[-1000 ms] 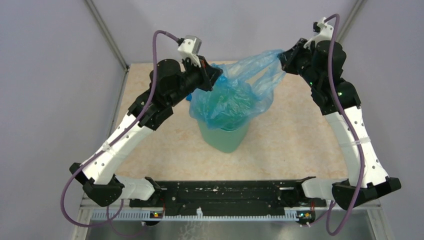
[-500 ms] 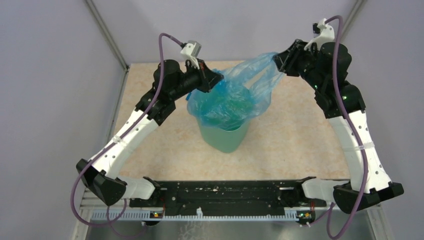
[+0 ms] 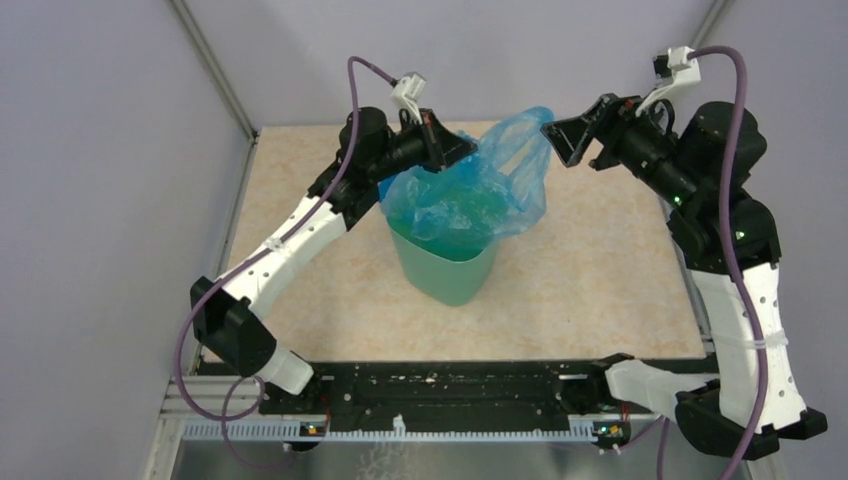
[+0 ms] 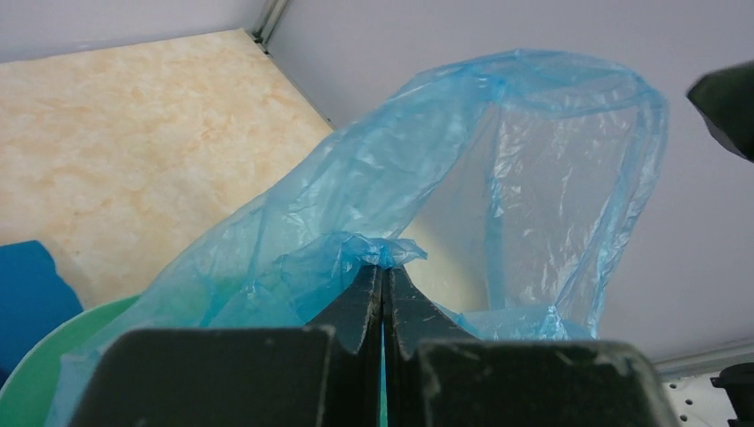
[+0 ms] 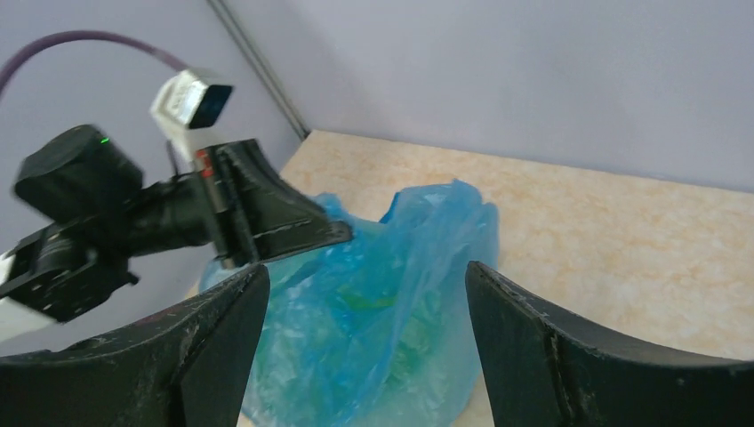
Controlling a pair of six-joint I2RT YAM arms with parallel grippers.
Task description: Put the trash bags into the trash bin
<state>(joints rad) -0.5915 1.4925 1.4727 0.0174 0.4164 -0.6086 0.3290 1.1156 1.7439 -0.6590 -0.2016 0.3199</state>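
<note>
A thin light-blue trash bag [image 3: 470,195] sits in the mint-green trash bin [image 3: 450,275], its upper part standing above the rim. My left gripper [image 3: 455,150] is over the bin's far-left side, shut on a bunched fold of the bag [image 4: 498,178] at its fingertips [image 4: 384,267]. My right gripper [image 3: 562,135] hangs open just right of the bag's raised top, apart from it. In the right wrist view its open gripper [image 5: 364,271] frames the bag [image 5: 400,320], with nothing between the fingers, and the left gripper [image 5: 342,229] shows beyond.
The bin stands mid-table on the beige tabletop [image 3: 600,260]. Grey walls and metal frame posts [image 3: 210,65] close the back and left. A dark blue thing [image 4: 27,285] lies beside the bin's rim [image 4: 36,374] on the left.
My right gripper has opened, let go of the bag's right edge and risen. The freed edge has slumped towards the bin. My left gripper has moved right, still holding the bag.
</note>
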